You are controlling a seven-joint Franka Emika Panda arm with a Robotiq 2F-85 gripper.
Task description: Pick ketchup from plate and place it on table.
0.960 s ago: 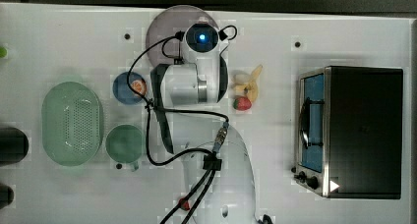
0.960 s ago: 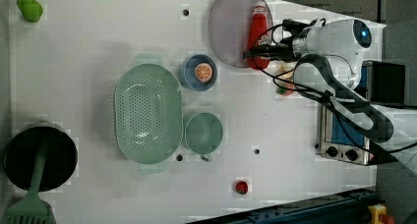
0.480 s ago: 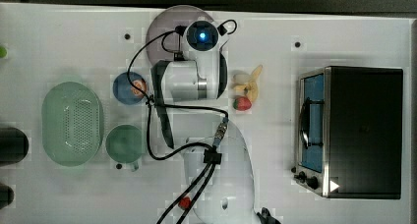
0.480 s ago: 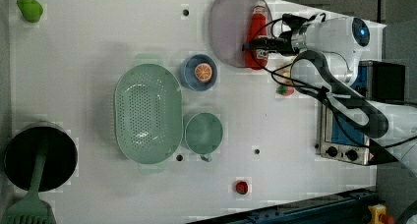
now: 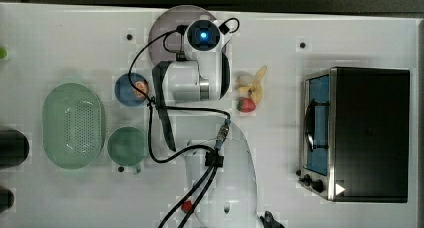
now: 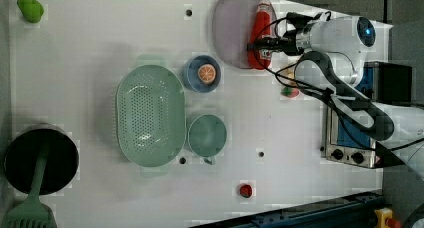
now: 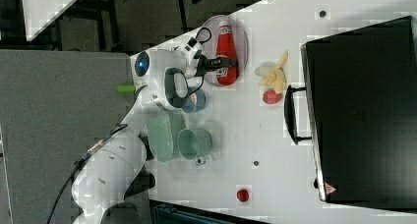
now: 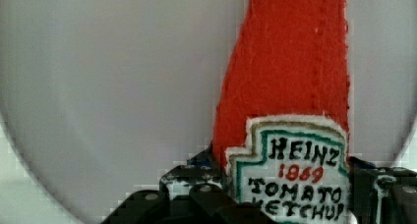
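The ketchup [image 6: 260, 33], a red felt bottle with a white label, lies flat on the pale grey-lilac plate [image 6: 230, 28] at the far edge of the white table [image 6: 100, 28]. My gripper [image 6: 257, 45] is down over the bottle's lower half. In the wrist view the ketchup [image 8: 290, 86] runs between the two black fingers [image 8: 196, 180], which press against both sides of its label, so the gripper [image 8: 287, 180] is shut on it. In the right view the ketchup [image 7: 225, 49] still rests on the plate [image 7: 241, 42].
A blue bowl [image 6: 201, 74], green perforated basket [image 6: 150, 115] and green cup [image 6: 206, 135] sit mid-table. A strawberry [image 7: 270, 97] and banana [image 7: 275, 74] lie beside the toaster oven [image 7: 364, 106]. A red button [image 6: 245, 190] and a black pot [image 6: 40, 160] are near the front.
The arm has shifted over the plate, bringing the gripper onto the ketchup, and the fingers have drawn in against the bottle's sides. The ketchup has moved slightly.
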